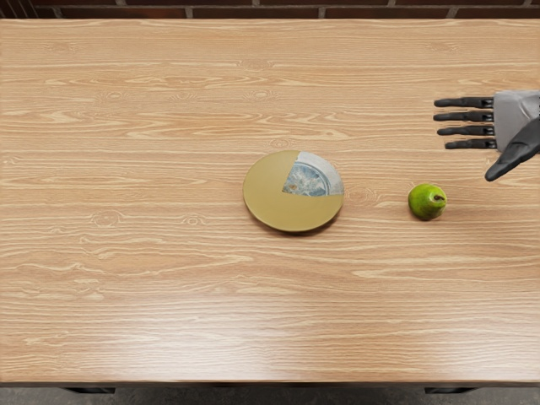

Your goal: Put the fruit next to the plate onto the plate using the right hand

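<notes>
Your right hand (503,126) has its fingers (462,116) straight and spread, holding nothing. The green pear (427,202) sits on the surface (152,278) lower in view than them and slightly plate-ward (stem seemingly facing the hand), apart from the yellow plate (270,198).

Pear (427,202) beside plate (293,192), right hand (494,128) spread
</notes>
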